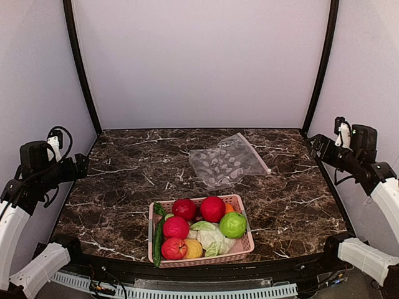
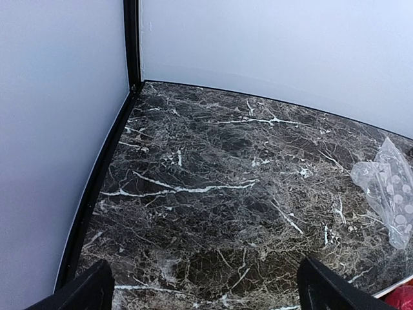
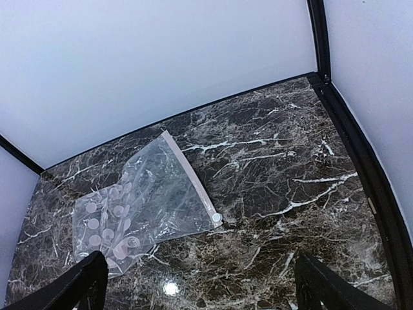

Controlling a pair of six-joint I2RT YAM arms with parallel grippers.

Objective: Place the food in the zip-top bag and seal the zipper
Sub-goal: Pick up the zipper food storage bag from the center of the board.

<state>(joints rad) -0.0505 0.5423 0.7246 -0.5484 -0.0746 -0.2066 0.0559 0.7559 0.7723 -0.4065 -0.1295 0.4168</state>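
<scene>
L claw [image 2: 206,294] and R claw [image 3: 200,284] both wide open, nothing held, up at the table's [image 1: 124,187] left and right edges. Bag [image 1: 225,162] lies flat mid-table, twd far edge. Food [image 1: 212,208] sits in pink basket [image 1: 206,260] by near edge.

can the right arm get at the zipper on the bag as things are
Probably yes: the right gripper is open, and only bare table lies between it and the zipper, which runs along the bag's edge nearest that arm.
</scene>
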